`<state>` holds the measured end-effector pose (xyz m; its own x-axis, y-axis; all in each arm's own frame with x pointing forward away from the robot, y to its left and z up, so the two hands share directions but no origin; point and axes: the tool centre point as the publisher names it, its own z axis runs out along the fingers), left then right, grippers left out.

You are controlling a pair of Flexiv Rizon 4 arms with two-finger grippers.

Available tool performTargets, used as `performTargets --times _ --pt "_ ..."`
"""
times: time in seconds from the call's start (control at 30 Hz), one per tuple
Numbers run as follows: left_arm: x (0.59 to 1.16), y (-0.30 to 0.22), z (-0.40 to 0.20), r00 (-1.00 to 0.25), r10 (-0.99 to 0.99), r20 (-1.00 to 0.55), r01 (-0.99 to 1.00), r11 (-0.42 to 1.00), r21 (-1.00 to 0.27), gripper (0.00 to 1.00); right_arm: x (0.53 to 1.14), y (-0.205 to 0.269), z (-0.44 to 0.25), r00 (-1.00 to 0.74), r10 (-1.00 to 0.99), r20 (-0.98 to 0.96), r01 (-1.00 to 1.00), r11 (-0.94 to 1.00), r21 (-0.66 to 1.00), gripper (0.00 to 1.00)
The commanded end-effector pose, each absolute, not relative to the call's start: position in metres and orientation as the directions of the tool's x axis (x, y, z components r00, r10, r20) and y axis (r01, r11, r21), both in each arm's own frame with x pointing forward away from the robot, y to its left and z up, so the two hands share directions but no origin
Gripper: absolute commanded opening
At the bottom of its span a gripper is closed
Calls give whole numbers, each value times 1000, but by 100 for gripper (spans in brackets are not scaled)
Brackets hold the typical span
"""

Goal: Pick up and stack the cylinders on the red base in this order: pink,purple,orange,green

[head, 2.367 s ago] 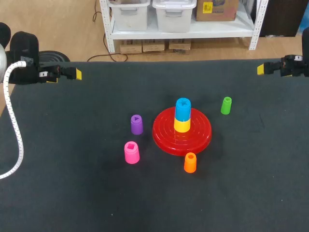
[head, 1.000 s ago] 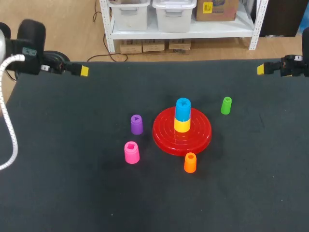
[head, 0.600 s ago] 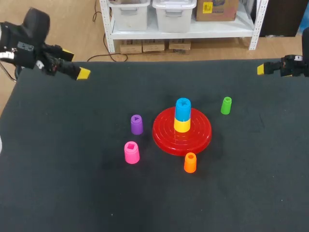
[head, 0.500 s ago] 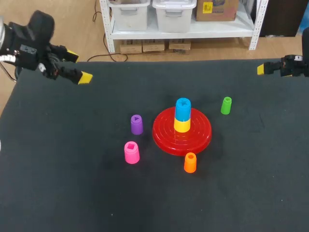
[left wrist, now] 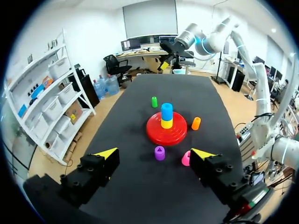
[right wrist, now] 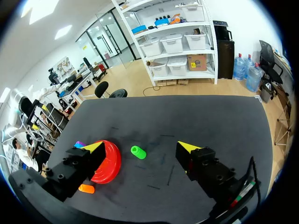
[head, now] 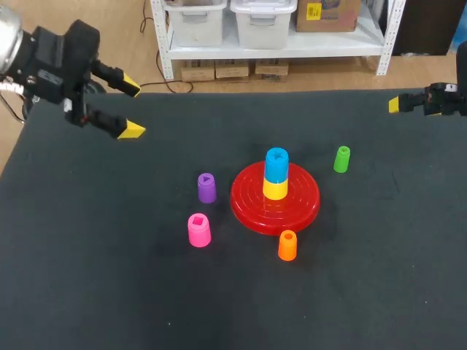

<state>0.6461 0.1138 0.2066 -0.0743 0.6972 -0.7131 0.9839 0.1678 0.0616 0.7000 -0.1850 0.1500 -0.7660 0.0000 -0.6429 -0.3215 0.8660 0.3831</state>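
Note:
The red base [head: 252, 211] lies mid-table with a yellow and a blue cylinder [head: 276, 175] stacked on it. Around it stand the pink cylinder [head: 198, 230], purple cylinder [head: 206, 187], orange cylinder [head: 287, 245] and green cylinder [head: 341, 159]. My left gripper [head: 131, 108] hovers over the far left corner, open and empty. In the left wrist view the left gripper [left wrist: 155, 153] looks along the table at the purple cylinder [left wrist: 160, 152] and pink cylinder [left wrist: 186, 158], far ahead. My right gripper [head: 395, 104] is at the far right edge, open and empty; the green cylinder [right wrist: 138, 152] lies well ahead of it.
The dark table top [head: 109, 277] has free room all around the base and along the near side. The cylinders stand apart from each other and from the base's rim.
My left arm has swung in over the table's far left corner, and its gripper has turned so both yellow tips show spread apart. The right arm and cylinders have not moved.

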Motion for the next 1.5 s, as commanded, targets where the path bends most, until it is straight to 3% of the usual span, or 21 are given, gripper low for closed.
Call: performTargets --times 0.03,0.17,0.4,0.57,0.73,0.93,1.13,1.3,1.5 --pt "653 112 206 -73 699 -711 988 146 42 100 700 -185 150 -766 0 -643 -321 866 383 100" --pt "649 125 199 -5 767 -642 977 140 160 100 700 -185 150 -766 0 -643 -321 866 383 100" --pt "619 117 176 81 798 -597 968 80 238 100 700 -185 150 -766 0 -643 -321 866 383 100" --pt "604 104 170 107 759 -642 969 65 238 100 700 -185 150 -766 0 -643 -321 866 383 100" --pt "593 94 158 29 761 -648 972 128 194 100 700 -185 150 -766 0 -643 -321 866 383 100" --pt "589 93 154 81 759 -646 974 79 214 100 700 -185 150 -766 0 -643 -321 866 383 100" --pt "586 94 148 39 747 -664 983 92 161 100 700 -185 150 -766 0 -643 -321 866 383 100" --pt "592 96 145 -31 700 -713 995 86 42 100 700 -185 150 -766 0 -643 -321 866 383 100" --pt "595 96 144 23 704 -710 999 13 45 100 700 -185 150 -766 0 -643 -321 866 383 100"
